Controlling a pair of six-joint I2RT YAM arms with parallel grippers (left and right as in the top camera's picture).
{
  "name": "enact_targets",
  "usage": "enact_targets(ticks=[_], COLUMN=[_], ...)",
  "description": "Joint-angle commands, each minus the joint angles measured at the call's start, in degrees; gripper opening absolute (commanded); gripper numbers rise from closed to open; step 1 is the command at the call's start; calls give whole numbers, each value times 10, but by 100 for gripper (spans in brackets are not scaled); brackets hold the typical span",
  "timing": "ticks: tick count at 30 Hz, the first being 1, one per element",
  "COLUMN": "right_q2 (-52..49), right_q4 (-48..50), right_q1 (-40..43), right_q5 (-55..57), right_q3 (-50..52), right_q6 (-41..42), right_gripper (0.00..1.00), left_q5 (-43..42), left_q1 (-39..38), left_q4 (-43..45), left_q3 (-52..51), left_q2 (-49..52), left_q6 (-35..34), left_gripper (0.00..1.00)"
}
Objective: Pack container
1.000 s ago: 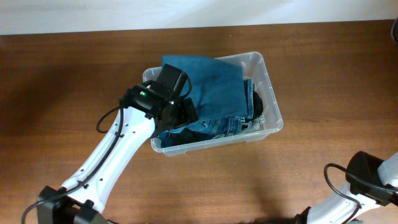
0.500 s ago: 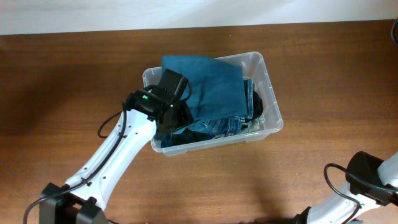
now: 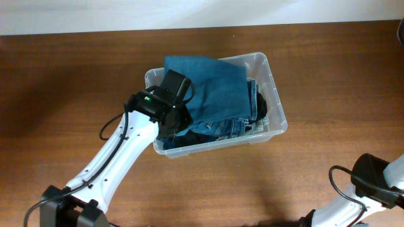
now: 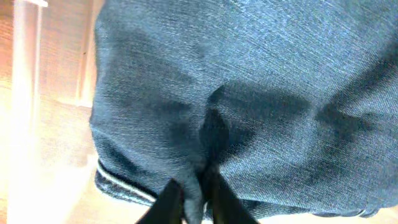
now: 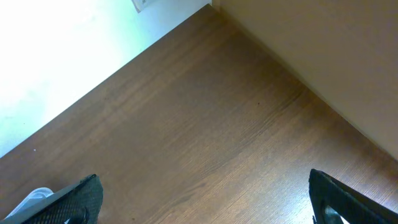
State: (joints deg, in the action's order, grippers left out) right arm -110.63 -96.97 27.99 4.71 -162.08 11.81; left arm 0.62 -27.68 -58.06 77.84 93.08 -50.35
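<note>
At the near right edge of the brown wooden table (image 3: 76, 82), the right gripper (image 5: 205, 202) hangs with its jaws spread wide. It holds nothing, and only bare wood shows beneath it.

Farther in and to the left, the left gripper (image 4: 193, 194) reaches down into the near left part of the tub. Its two dark fingertips (image 4: 166, 198) are drawn almost together, clenched on a raised pleat of blue denim cloth (image 4: 249, 93). The pinch looks thin, catching a fold near the hem, not the bulk of the garment.

The large clear plastic container (image 3: 273, 88) sits a little beyond the middle of the table, turned slightly askew. It is nearly full. The denim lies folded across its far and middle parts, and paler, worn denim and something dark show along the near and right sides.

The tub itself is probably light and fairly stiff. Its smooth walls look slippery and may flex, so the thick rim is the best place to grip it. Loaded as it is, it would likely drag instead of lifting easily. The denim is soft and limp, and it will sag and slide unless a doubled fold is pinched firmly.
</note>
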Motion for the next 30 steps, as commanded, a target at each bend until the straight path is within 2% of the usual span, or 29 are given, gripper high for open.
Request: enact_targets(ticks=[1, 4, 6, 8, 22, 30], right_q2=[6, 6, 6, 6, 6, 6], right_q4=[-3, -3, -3, -3, -3, -3], right_q1=[2, 2, 2, 2, 2, 2], right_q5=[3, 3, 3, 3, 3, 3], right_q3=[1, 1, 1, 1, 1, 1], right_q6=[0, 0, 0, 0, 0, 0], right_gripper=[98, 98, 98, 98, 98, 98], left_q5=[5, 3, -5, -35, -45, -74], left_q1=[2, 2, 2, 2, 0, -10], left_q4=[0, -1, 0, 4, -36, -42], left_q3=[-4, -4, -4, -4, -4, -20], left_q2=[-17, -17, -17, -21, -122, -121], left_q6=[1, 1, 1, 1, 5, -7], left_gripper=[13, 12, 1, 1, 1, 0])
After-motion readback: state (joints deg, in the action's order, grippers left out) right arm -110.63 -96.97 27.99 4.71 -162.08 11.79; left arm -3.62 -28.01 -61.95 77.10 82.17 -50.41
